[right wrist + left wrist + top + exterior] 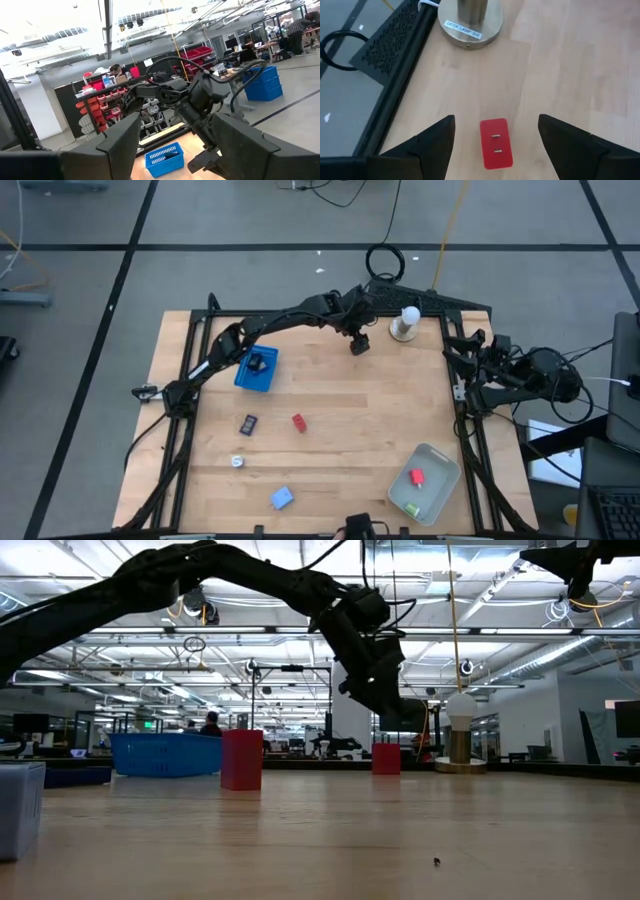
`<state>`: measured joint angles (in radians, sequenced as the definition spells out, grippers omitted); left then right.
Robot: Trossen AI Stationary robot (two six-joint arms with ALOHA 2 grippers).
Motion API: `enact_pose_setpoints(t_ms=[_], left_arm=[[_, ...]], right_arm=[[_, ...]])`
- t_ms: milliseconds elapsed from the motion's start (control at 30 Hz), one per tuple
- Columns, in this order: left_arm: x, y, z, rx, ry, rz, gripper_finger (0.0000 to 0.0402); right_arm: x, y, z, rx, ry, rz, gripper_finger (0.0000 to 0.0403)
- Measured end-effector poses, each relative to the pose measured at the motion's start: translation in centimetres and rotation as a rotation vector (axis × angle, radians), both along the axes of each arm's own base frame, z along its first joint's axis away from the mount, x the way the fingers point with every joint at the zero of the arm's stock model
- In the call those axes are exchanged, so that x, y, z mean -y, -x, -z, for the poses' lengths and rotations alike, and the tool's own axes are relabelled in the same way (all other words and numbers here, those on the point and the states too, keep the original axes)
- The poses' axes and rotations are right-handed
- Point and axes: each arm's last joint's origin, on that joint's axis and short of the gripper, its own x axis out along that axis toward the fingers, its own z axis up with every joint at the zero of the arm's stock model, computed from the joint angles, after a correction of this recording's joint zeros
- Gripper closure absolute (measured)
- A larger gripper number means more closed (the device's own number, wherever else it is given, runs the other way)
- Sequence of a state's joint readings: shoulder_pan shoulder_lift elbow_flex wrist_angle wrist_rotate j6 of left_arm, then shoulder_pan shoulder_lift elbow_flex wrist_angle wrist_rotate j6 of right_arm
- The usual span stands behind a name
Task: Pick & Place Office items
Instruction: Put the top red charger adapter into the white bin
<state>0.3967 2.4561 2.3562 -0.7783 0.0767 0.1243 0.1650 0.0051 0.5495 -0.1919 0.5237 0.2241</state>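
Observation:
A red block (pixel 496 142) with two metal pins on its top lies flat on the table near the far edge, beside the white knob-topped stand (pixel 405 323). My left gripper (pixel 496 120) hovers open above the block, one finger on either side, touching nothing; in the low view the gripper (pixel 400 718) hangs clear over the block (pixel 386 758). My right gripper (pixel 175 130) waits open at the table's right edge, raised, with nothing between its fingers. Loose on the table are another red block (pixel 298 422), a black clip (pixel 248 423), a silvery piece (pixel 238 462) and a blue piece (pixel 282 498).
A blue basket (pixel 256 369) at the left middle holds a black item. A translucent tray (pixel 440 460) at the near right holds a red piece (pixel 416 476) and a green one (pixel 412 508). A black perforated rail (pixel 390 45) runs along the far edge.

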Motion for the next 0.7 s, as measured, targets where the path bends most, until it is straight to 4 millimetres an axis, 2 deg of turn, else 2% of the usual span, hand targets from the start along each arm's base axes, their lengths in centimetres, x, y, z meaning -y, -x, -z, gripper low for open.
enact_pose_setpoints(t_ms=[567,700], left_arm=[[-0.01,0.19,0.05,-0.012,0.026,-0.025,0.0119],[-0.18,0.30,0.58,-0.034,0.045,-0.041,0.0119]], right_arm=[[0.00,0.00,0.00,0.000,0.000,0.000,0.0161],[0.00,0.00,0.00,0.000,0.000,-0.001,0.0161]])
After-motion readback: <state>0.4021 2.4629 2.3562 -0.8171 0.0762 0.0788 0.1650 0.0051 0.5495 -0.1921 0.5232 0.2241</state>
